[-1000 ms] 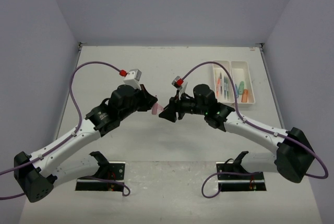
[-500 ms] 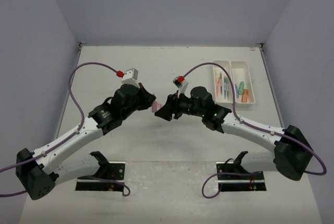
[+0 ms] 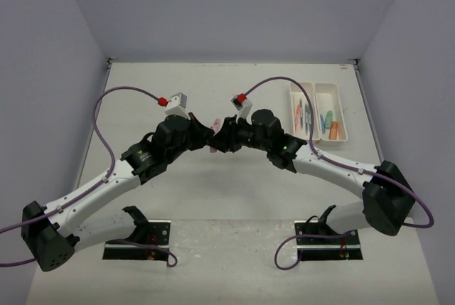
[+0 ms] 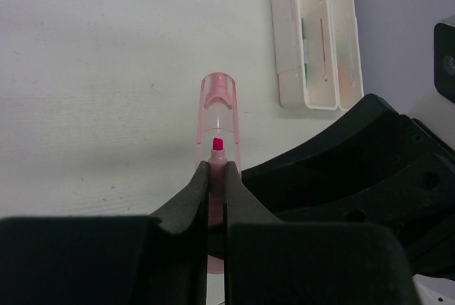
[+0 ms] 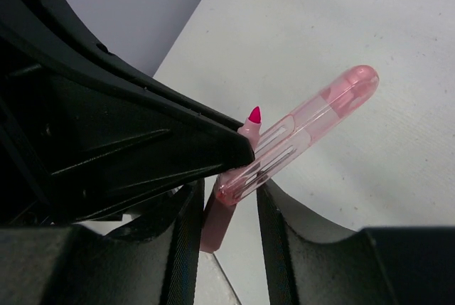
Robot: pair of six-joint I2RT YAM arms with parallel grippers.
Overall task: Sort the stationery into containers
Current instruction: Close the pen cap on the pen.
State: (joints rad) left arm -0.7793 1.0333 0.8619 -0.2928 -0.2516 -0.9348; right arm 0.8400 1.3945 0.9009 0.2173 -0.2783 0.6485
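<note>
**A:** What is the left gripper (image 4: 215, 171) doing?

**B:** Its jaws are pressed together on the pink marker (image 5: 213, 225). In its own wrist view the bare tip pokes out at twelve o'clock.

**A:** And the right gripper (image 5: 227, 198)?

**B:** It has come in nose to nose with the left, and its jaws have narrowed. They straddle the barrel and the clear cap (image 5: 313, 109), which lies askew beside the tip. Whether they bite yet, I cannot tell.

**A:** What does that mean for the sorting?

**B:** I judge it a handover above the middle of the table (image 3: 178, 84). The marker isn't sorted yet. The white trays (image 3: 301, 92) sit side by side at two o'clock and already hold other pens (image 3: 308, 116).
</note>
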